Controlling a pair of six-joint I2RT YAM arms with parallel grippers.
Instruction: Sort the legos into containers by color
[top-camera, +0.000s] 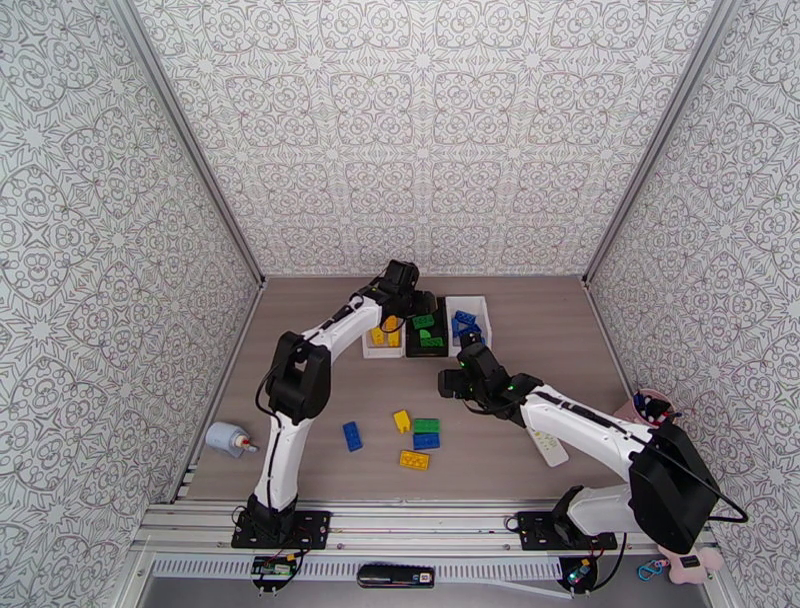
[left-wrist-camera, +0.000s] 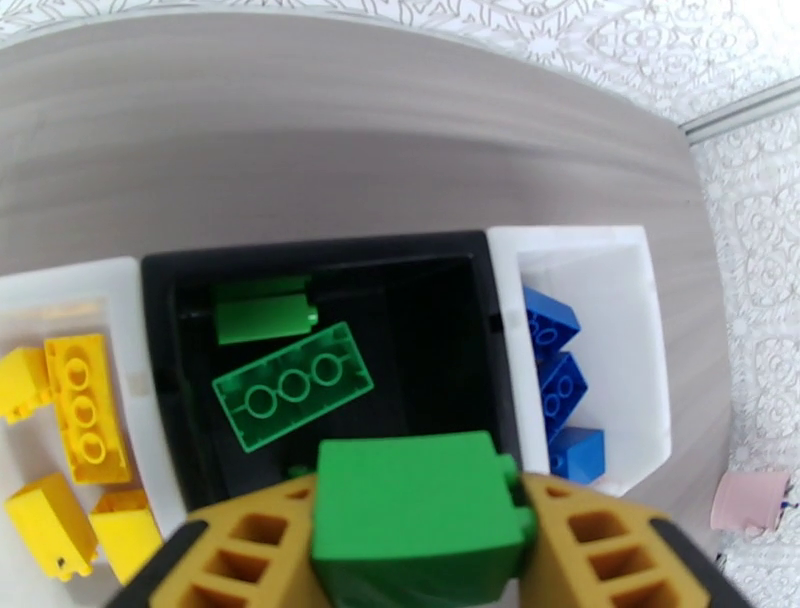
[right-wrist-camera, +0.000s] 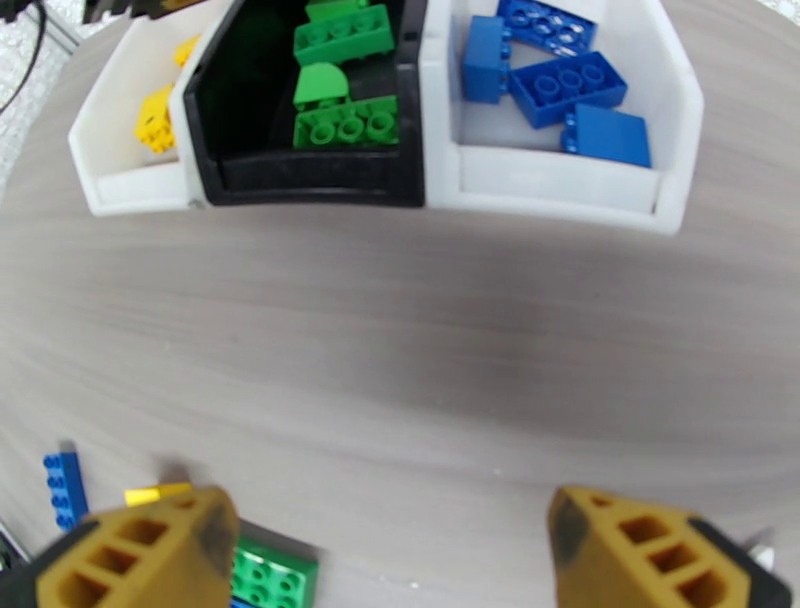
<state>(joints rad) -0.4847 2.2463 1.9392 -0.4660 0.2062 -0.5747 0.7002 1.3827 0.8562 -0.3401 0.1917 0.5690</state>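
Three bins stand side by side at the back. The left white bin (top-camera: 382, 354) holds yellow legos (left-wrist-camera: 78, 405), the black bin (top-camera: 426, 354) holds green legos (left-wrist-camera: 293, 385), and the right white bin (top-camera: 468, 299) holds blue legos (right-wrist-camera: 565, 85). My left gripper (top-camera: 405, 290) hovers over the black bin (left-wrist-camera: 320, 255), shut on a green lego (left-wrist-camera: 415, 510). My right gripper (top-camera: 450, 380) stands open in front of the bins, nothing between its fingers (right-wrist-camera: 140, 550). On the table lie loose legos: blue (top-camera: 352, 436), yellow (top-camera: 402, 420), green (top-camera: 427, 425), blue (top-camera: 427, 440) and yellow (top-camera: 414, 460).
A white remote control (top-camera: 547, 447) lies under the right forearm. A grey-blue cylinder (top-camera: 227, 439) rests near the left edge of the table. A pink object (top-camera: 650, 405) sits at the right edge. Patterned walls close in the table.
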